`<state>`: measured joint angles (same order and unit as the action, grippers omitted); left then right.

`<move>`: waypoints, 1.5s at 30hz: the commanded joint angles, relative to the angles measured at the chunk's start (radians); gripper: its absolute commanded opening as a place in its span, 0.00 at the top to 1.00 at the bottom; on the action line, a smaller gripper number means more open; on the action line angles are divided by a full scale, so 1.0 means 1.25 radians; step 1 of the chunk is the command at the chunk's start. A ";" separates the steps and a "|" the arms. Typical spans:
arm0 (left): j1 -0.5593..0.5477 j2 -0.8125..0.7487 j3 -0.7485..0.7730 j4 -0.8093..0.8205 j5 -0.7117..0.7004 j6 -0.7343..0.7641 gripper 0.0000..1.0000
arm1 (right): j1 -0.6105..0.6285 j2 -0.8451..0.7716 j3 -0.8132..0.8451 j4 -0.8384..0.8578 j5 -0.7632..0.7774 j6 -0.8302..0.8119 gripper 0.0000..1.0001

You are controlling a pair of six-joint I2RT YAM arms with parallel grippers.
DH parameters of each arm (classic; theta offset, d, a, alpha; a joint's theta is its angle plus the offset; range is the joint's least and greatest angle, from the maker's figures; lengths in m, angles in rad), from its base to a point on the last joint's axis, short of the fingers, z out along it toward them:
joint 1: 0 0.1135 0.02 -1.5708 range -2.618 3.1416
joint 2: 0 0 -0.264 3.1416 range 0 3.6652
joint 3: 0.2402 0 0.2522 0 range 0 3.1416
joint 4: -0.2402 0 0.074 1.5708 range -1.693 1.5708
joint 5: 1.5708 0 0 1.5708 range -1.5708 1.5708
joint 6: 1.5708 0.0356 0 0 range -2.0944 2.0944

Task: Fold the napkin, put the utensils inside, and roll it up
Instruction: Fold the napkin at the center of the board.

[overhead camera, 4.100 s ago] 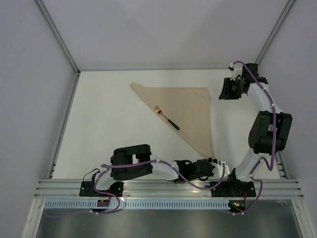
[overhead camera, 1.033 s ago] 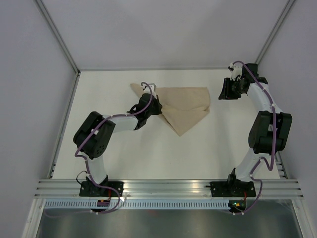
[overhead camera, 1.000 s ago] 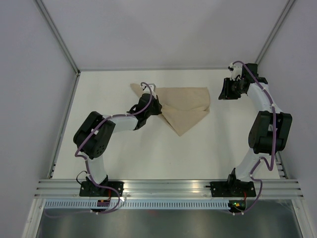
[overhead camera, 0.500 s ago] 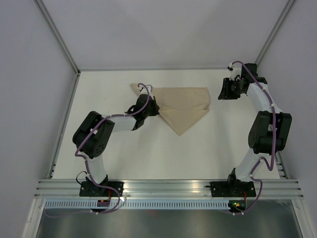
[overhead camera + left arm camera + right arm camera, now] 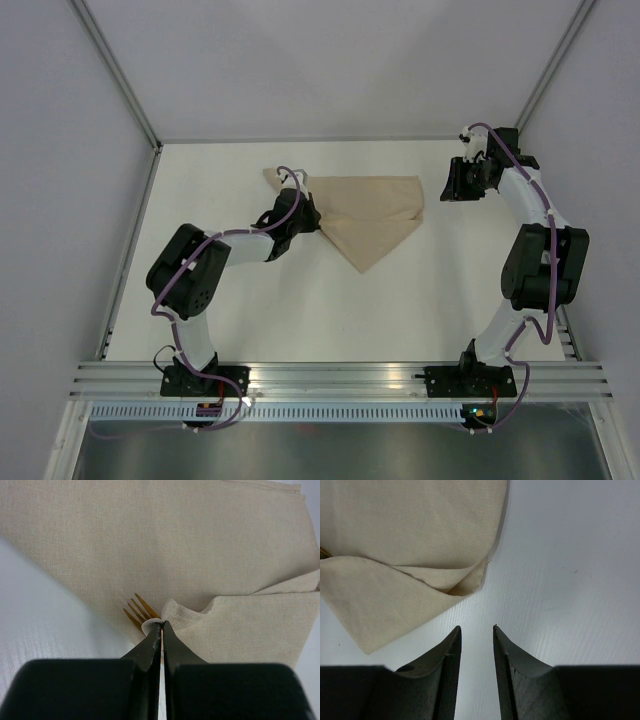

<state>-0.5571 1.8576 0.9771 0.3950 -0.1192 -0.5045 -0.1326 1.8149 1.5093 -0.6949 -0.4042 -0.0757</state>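
Compared with four seconds earlier, the left arm (image 5: 215,250) had left the napkin's near point by the near rail (image 5: 340,378) and reached out to the left side of the napkin (image 5: 372,212). The cloth's long near point, which had run almost to that rail, had been carried up and away. The result was a shorter, doubled shape.

Overhead view, nearest first: both arm bases stood on the rail, with bare white table (image 5: 300,310) beyond them. The napkin lay in the far half of the table, its remaining point aimed toward the arms and its straight edge on the far side. The left gripper (image 5: 306,216) met the cloth at its left side. No fork showed in this view.

Left wrist view: the left gripper (image 5: 161,625) was clenched on a folded corner of the napkin (image 5: 200,540), its jaws pressed almost together with the fabric edge between them. The gold tines of the fork (image 5: 137,612) projected from under that flap, just left of the fingertips. The handle was hidden beneath the cloth.

Farthest, by the napkin's right corner, the right gripper (image 5: 447,183) faced the cloth without touching it. Right wrist view: the right gripper (image 5: 477,628) was released, its jaws a narrow gap apart with only table (image 5: 570,555) between them. The doubled corner of the napkin (image 5: 420,525) lay just ahead and to the left.
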 commanded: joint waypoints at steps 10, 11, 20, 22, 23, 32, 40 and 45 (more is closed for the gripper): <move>0.020 -0.010 0.055 -0.001 0.022 -0.005 0.98 | 0.004 -0.027 -0.008 0.009 0.005 -0.001 0.62; 0.022 -0.007 0.058 -0.003 0.023 -0.004 0.98 | 0.004 -0.027 -0.008 0.009 0.005 -0.001 0.62; 0.030 0.000 0.059 -0.002 0.039 0.000 0.86 | 0.004 -0.031 -0.008 0.007 0.005 -0.003 0.62; 0.028 -0.009 0.055 -0.001 0.038 0.004 0.82 | 0.004 -0.031 -0.008 0.009 0.007 -0.003 0.62; 0.030 -0.011 0.055 -0.001 0.038 0.005 0.77 | 0.004 -0.031 -0.008 0.009 0.006 -0.003 0.62; 0.049 -0.066 0.059 -0.004 0.024 0.007 0.58 | 0.004 -0.033 -0.006 0.009 0.004 -0.004 0.62; 0.195 -0.043 0.164 -0.136 0.003 -0.058 0.58 | 0.004 -0.041 -0.007 0.011 -0.004 -0.002 0.62; 0.285 0.055 0.261 -0.182 0.046 -0.088 0.58 | 0.004 -0.042 -0.002 0.010 -0.009 -0.002 0.62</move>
<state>-0.2451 1.8515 1.2350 0.2329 -0.0948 -0.5495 -0.1326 1.8114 1.5013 -0.6949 -0.4057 -0.0795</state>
